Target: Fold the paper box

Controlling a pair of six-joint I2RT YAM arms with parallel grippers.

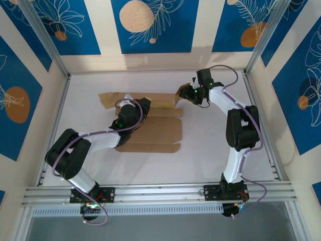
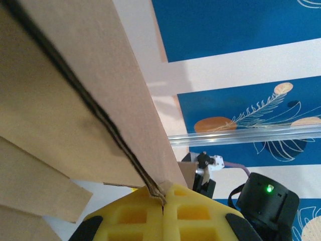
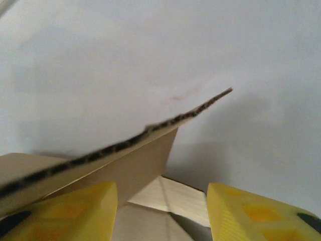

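Left end effector [image 2: 164, 201] clamps paper box [image 1: 158, 131] edge; right end effector [image 3: 161, 202] — spread.

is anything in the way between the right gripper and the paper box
Nothing visible. The right gripper is open and sits right at a raised flap of the paper box, with no other object between them. The left gripper is shut on another edge of the box.
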